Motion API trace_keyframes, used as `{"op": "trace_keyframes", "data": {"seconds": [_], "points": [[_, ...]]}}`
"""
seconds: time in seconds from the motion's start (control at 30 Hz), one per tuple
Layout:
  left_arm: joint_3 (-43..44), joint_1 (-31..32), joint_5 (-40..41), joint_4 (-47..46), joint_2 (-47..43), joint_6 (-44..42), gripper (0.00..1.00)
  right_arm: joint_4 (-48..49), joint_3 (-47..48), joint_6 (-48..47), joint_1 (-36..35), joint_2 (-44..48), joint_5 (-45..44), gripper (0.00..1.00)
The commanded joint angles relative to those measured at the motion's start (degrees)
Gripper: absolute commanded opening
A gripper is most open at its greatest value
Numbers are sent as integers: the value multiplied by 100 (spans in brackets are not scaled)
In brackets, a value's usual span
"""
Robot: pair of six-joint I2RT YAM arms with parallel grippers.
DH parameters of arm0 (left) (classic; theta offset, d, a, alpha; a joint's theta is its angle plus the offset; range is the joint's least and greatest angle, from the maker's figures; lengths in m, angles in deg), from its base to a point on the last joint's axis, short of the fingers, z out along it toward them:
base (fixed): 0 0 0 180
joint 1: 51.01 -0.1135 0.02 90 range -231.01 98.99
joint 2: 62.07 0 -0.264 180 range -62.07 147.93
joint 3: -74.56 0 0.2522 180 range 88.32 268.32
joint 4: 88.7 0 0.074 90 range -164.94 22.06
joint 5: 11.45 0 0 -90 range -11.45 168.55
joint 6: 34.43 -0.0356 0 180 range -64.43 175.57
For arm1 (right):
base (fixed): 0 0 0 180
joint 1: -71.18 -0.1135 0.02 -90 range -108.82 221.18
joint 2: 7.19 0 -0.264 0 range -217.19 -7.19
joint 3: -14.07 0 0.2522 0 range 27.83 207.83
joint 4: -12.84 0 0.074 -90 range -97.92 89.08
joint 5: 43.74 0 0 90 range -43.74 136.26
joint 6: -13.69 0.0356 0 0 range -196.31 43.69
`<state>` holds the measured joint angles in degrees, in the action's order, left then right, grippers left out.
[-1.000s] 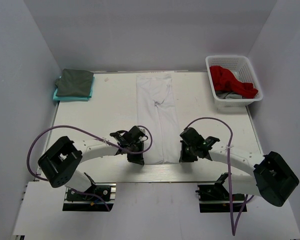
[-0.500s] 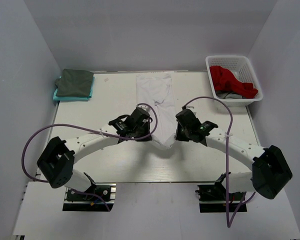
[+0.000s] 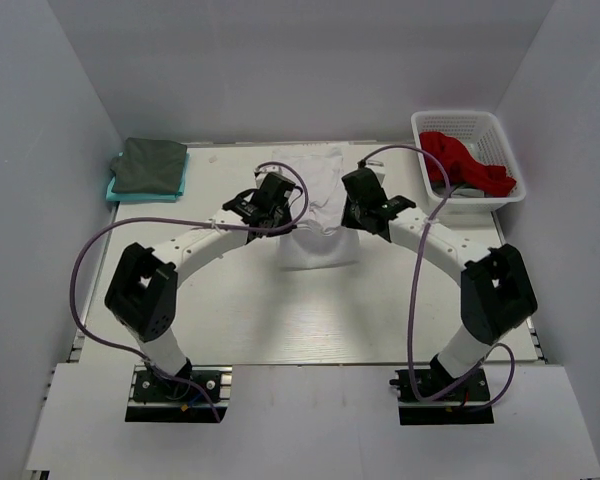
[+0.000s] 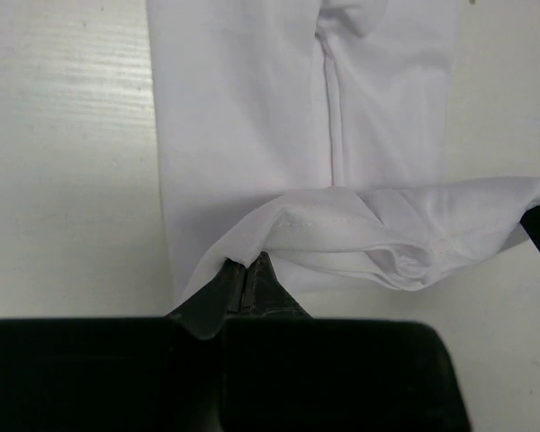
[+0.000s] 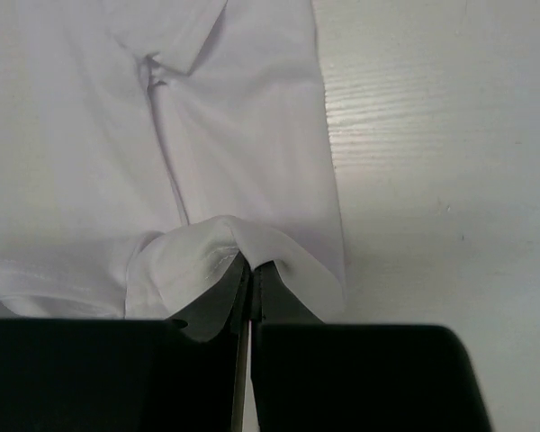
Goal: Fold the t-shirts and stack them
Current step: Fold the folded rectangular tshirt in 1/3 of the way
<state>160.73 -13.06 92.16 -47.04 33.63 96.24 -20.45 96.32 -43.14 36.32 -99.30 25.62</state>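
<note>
A pair of white trousers lies lengthwise at the table's middle back, its near end lifted and carried over its far half. My left gripper (image 3: 283, 212) is shut on the left corner of that hem (image 4: 252, 245). My right gripper (image 3: 348, 212) is shut on the right corner (image 5: 238, 241). A dark grey-green t-shirt (image 3: 150, 164) lies folded on a teal one (image 3: 177, 191) at the back left. Red cloth (image 3: 462, 160) fills the white basket (image 3: 507, 197) at the back right.
White walls close in the table on the left, back and right. Purple cables (image 3: 417, 300) loop from both arms over the table. A grey cloth (image 3: 458, 190) lies under the red one in the basket.
Both grippers have carried the trousers' near hem from the table's front edge toward the back, folding the trousers over themselves. Both arms now stretch far out.
</note>
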Motion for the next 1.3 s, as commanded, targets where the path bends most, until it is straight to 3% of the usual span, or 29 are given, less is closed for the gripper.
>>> {"op": "trace_keyframes", "data": {"seconds": [0.0,0.63,0.67,0.7,0.73,0.77,0.8,0.9,1.03,1.27], "points": [[520,-165,134,-171,281,-208,0,230,559,-328,197,-297,-63,0],[1557,-877,-253,-944,1784,-542,1,792,2097,-794,883,-2152,912,0],[1653,-947,-253,-866,1890,-542,11,845,2151,-794,936,-2327,974,0],[1915,-1017,-253,-813,2004,-490,45,880,2360,-760,945,-2494,1105,9],[2049,-1018,-253,-813,2214,-489,71,846,2580,-742,1015,-2600,1132,18],[2180,-1088,-201,-812,2312,-542,87,872,2712,-768,1059,-2845,1176,41],[2556,-1167,-200,-647,2408,-542,97,915,2940,-794,1120,-2917,1185,51],[3190,-1299,-139,-444,2612,-831,100,758,3494,-908,1217,-3040,1360,85],[2992,-1299,-332,-443,2252,-1052,100,801,2867,-891,1218,-2410,1546,90],[903,-1132,-1130,-531,1102,-1149,100,1259,310,-663,1209,-994,1721,90]]}}
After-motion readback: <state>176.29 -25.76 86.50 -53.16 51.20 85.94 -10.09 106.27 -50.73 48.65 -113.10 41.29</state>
